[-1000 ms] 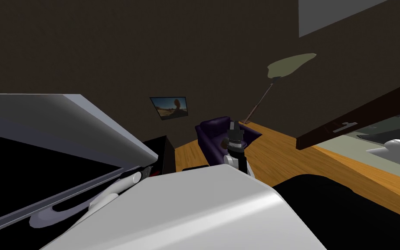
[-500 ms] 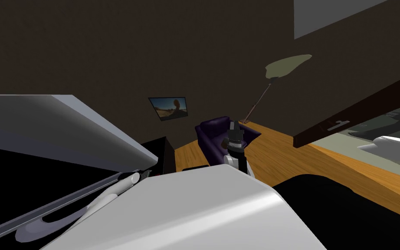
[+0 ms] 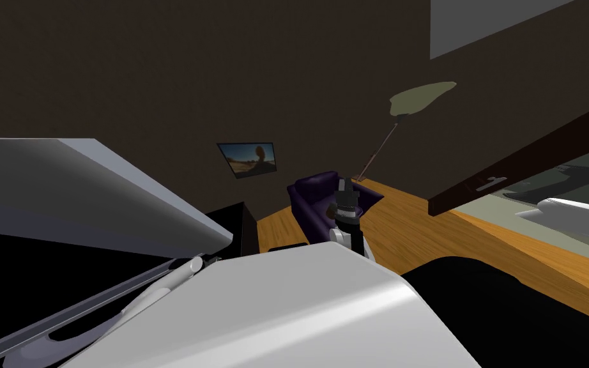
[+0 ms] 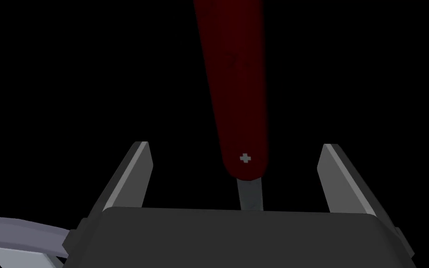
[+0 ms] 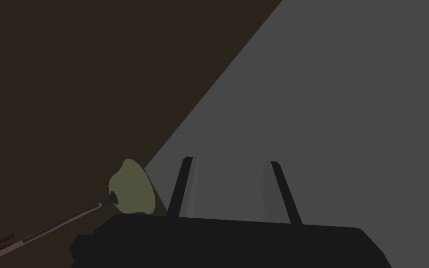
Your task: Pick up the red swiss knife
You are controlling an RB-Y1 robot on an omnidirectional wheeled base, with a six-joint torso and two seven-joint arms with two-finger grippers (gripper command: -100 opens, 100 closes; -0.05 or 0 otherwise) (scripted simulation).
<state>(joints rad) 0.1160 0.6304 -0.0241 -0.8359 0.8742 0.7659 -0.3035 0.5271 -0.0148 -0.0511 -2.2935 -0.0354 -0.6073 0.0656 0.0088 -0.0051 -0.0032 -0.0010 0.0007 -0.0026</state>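
The red swiss knife [image 4: 237,70] is a long dark red handle with a small white cross, lying in a black area. A grey metal tab sticks out of its near end towards the gripper body. My left gripper [image 4: 237,146] is open, one finger on each side of the knife's near end with a clear gap to both. In the head view my left forearm [image 3: 175,271] reaches in under a large grey slab [image 3: 63,185] at the left. My right gripper [image 3: 345,190] is raised upright in front of me, open and holding nothing.
A purple armchair [image 3: 315,191] stands ahead on the wooden floor [image 3: 414,230], beside a floor lamp with an olive shade [image 3: 422,96]. A black cabinet [image 3: 239,223] sits by the slab's corner. A brown door leaf [image 3: 529,156] juts in at the right.
My left forearm has slid further in under the grey slab, and the gripper tip that showed at its edge is now hidden. The head view has shifted slightly.
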